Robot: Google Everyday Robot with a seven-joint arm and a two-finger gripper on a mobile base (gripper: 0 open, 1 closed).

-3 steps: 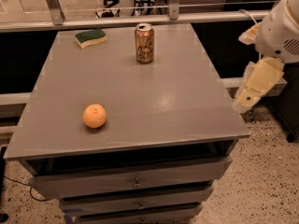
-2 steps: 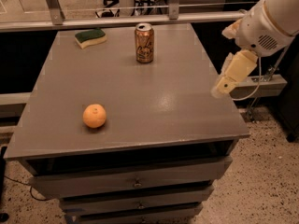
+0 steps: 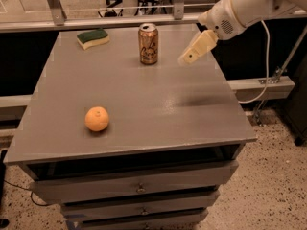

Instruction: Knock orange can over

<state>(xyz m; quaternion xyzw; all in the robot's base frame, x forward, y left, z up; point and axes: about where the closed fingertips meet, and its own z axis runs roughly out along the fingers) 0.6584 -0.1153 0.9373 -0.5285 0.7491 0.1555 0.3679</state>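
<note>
The orange can (image 3: pixel 148 44) stands upright near the back middle of the grey table top (image 3: pixel 158 104); it is coppery orange-gold with dark script and a silver top. My gripper (image 3: pixel 187 59) hangs from the white arm that comes in from the upper right. It is above the table, just right of the can and apart from it, at about the can's height.
A round orange fruit (image 3: pixel 97 119) lies at the front left of the table. A green and yellow sponge (image 3: pixel 93 37) lies at the back left. The table has drawers below. A metal rail runs behind it, and a cable hangs at the right.
My arm and gripper have moved from beyond the table's right edge leftward and toward the back, over the table, to just right of the can. The can still stands.
</note>
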